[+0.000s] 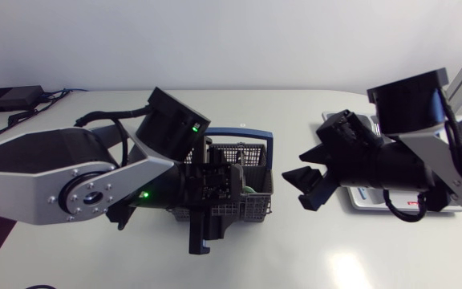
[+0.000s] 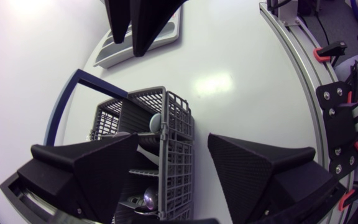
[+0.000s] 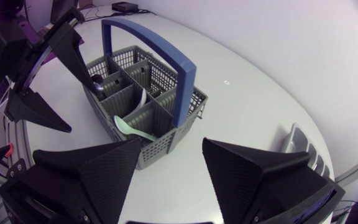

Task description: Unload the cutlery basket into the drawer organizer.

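Hovering over the cutlery basket, the left gripper stands wide open and holds nothing, with one finger above the compartments and the other outside the basket's side wall. The right gripper hangs just beside the basket, equally wide open and empty, with the drawer organizer beneath its arm. The unloading appears barely begun: cutlery sits in the basket, and no piece can be made out in the organizer slots that show. The right wrist view reveals a pale green spoon lying in a compartment near the blue handle. Only the left wrist view catches what looks like a metal spoon close under the left gripper. From overhead, the left arm hides most of the contents.
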You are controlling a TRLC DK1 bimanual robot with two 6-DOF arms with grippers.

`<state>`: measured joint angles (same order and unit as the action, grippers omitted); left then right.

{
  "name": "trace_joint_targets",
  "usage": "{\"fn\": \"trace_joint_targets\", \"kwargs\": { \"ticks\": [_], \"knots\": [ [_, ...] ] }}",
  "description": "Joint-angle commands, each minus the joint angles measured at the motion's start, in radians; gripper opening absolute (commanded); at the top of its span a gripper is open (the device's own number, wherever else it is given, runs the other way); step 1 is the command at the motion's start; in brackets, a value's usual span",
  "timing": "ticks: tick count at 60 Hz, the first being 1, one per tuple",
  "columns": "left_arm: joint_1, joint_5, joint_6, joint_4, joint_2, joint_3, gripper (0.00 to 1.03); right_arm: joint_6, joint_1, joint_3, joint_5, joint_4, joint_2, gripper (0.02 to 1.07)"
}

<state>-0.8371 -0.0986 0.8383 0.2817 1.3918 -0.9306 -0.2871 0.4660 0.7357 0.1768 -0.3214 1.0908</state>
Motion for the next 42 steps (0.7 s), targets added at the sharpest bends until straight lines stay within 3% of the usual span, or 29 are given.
{"fn": "trace_joint_targets", "kwargs": {
  "ticks": [1,9,27,42],
  "knots": [
    [0.013,0.005,-0.004,0.002,-0.028,0.042,0.79,0.048,0.039,0.064,0.01,-0.036,0.067,0.74],
    [0.035,0.005,-0.004,-0.019,-0.048,0.076,0.79,0.082,0.077,0.106,0.027,-0.042,0.138,0.73],
    [0.079,0.005,0.002,-0.039,-0.063,0.099,0.79,0.098,0.14,0.14,0.026,-0.034,0.241,0.52],
    [0.089,0.005,0.005,-0.052,-0.076,0.118,0.79,0.101,0.168,0.148,0.02,-0.025,0.285,0.47]
  ]
}}
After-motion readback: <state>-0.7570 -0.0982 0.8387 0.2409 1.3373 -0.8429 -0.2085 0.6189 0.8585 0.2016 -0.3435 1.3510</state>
